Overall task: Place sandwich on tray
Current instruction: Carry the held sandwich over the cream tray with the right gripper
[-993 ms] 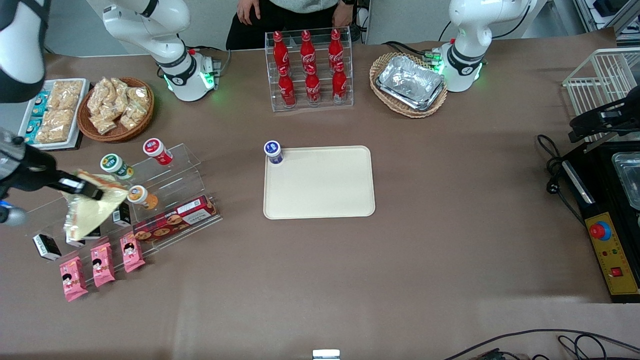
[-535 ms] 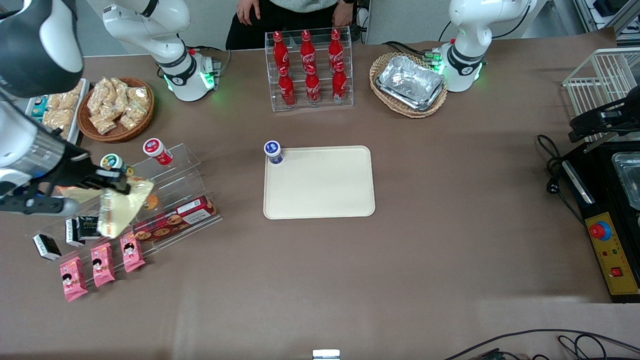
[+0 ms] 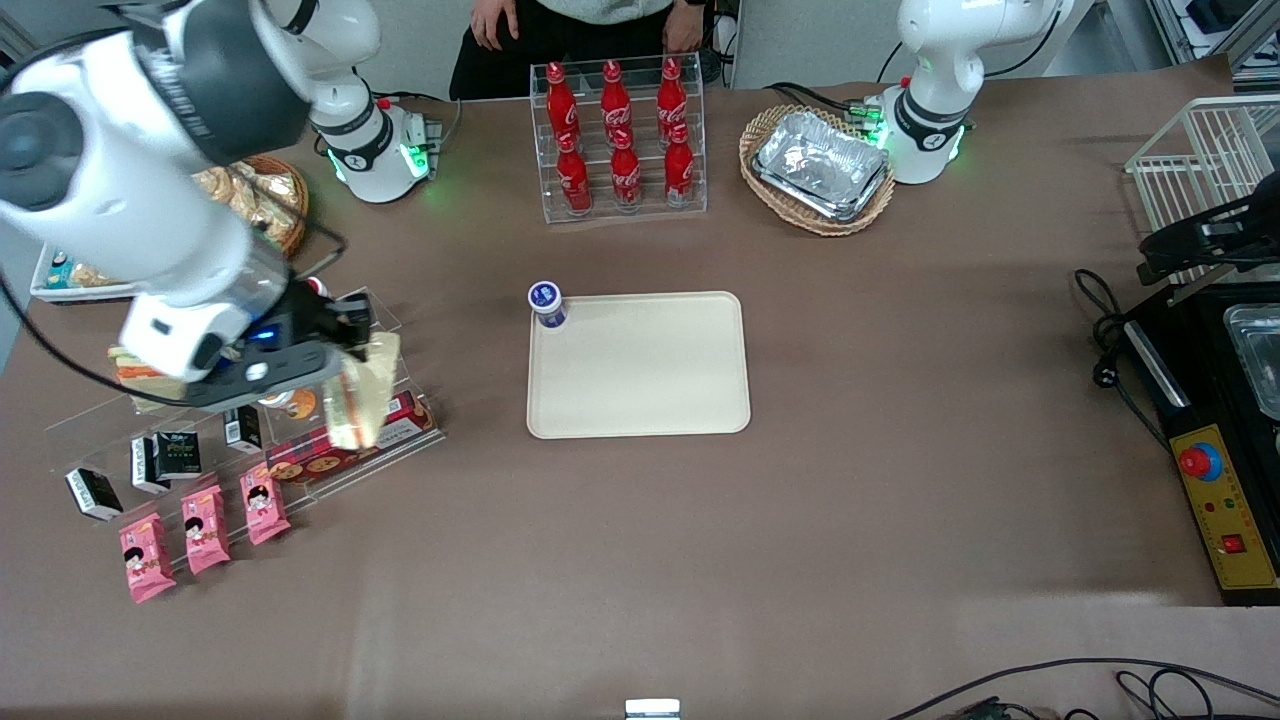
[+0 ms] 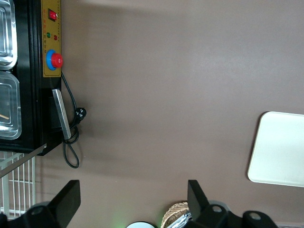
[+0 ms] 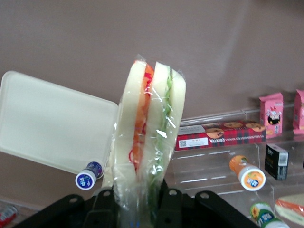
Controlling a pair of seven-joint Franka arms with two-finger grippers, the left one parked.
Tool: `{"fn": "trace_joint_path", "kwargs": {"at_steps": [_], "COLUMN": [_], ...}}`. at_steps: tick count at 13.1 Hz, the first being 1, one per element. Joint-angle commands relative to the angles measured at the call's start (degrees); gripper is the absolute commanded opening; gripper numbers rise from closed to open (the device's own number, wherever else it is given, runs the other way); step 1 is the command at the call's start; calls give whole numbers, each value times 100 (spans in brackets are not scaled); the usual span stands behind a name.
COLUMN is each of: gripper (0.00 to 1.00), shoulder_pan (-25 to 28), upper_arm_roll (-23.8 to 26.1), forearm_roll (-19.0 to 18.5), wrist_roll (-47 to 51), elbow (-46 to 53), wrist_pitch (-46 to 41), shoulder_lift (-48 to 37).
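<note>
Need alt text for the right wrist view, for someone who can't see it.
The gripper holds a clear-wrapped wedge sandwich upright, orange-red and green filling showing, above the brown table. Below lie the flat beige plastic tray, a blue-capped bottle at its corner, and a clear acrylic snack rack.

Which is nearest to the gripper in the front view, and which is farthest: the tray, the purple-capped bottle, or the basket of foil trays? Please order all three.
The gripper holds the sandwich above the acrylic rack.
1. Purple-capped bottle, at the tray's corner.
2. Tray, mid-table.
3. Basket of foil trays, toward the parked arm's end.
</note>
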Motion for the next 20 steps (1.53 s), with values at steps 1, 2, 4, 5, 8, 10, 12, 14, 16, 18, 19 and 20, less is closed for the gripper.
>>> {"fn": "trace_joint_path", "kwargs": {"at_steps": [1, 2, 4, 5, 8, 10, 12, 14, 16, 18, 19, 20], "gripper": [27, 27, 27, 27, 27, 27, 27, 27, 27, 27, 27, 27], "shoulder_pan": [103, 103, 164, 304, 542, 752, 981, 1087, 1193, 1472, 1613, 1719], "upper_arm_roll": [261, 366, 420, 420, 420, 411, 420, 420, 420, 411, 411, 411], "forearm_roll": [-193, -193, -185, -202, -360, -412, -745, -826, -983, -1045, -1211, -1352], "wrist_roll": [-367, -733, -1385, -1553, -2185, -2677, -3143, -3705, -4267, -4743, -4736, -4745], "elbow": [-7, -7, -24, -42, -51, -51, -51, -59, -60, -68, -121, -138], "wrist_pitch": [77, 86, 278, 384, 507, 692, 911, 1104, 1368, 1553, 1597, 1668], "shoulder_lift": [82, 170, 267, 276, 381, 487, 627, 803, 1031, 1233, 1313, 1418]}}
